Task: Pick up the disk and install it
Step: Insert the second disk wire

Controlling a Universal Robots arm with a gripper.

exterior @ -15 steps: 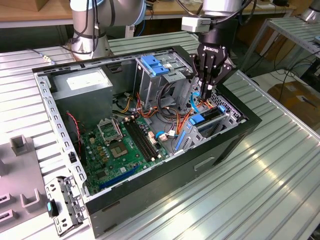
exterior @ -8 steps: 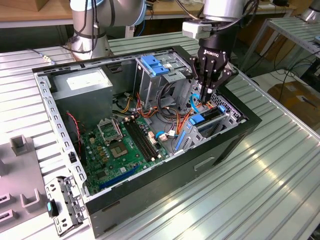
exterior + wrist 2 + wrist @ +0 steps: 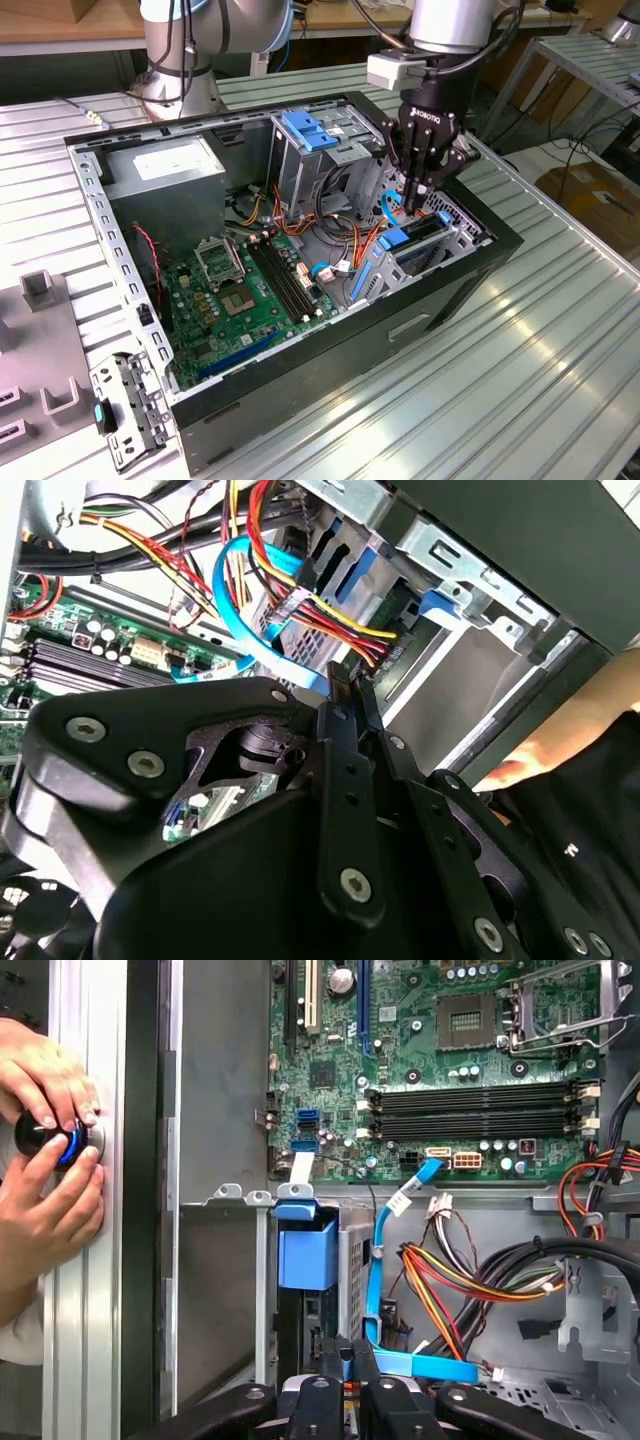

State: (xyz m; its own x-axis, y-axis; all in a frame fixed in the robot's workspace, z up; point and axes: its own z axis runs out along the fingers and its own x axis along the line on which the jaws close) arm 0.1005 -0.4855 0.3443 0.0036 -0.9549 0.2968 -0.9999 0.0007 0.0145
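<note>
The disk (image 3: pixel 418 236) sits in the drive bay at the exterior view's right end of the open computer case, dark with blue rails (image 3: pixel 394 238). In the first wrist view its blue plastic tab (image 3: pixel 307 1252) sticks out above the dark disk body (image 3: pixel 318 1312). My gripper (image 3: pixel 410 198) hangs straight over the bay, just above the disk, with its fingers pressed together. The fingertips (image 3: pixel 345 1358) sit beside a flat blue cable (image 3: pixel 420 1365). In the second wrist view my gripper (image 3: pixel 345 688) ends next to the black plug (image 3: pixel 376 656) of red and yellow wires. Nothing shows clearly between the fingers.
A green motherboard (image 3: pixel 250 290) covers the case floor, with a grey power supply box (image 3: pixel 165 175) behind it and a tall cage topped by a blue tab (image 3: pixel 305 130). Loose cables crowd the bay. A person's hands (image 3: pixel 45 1140) hold a knob outside the case wall.
</note>
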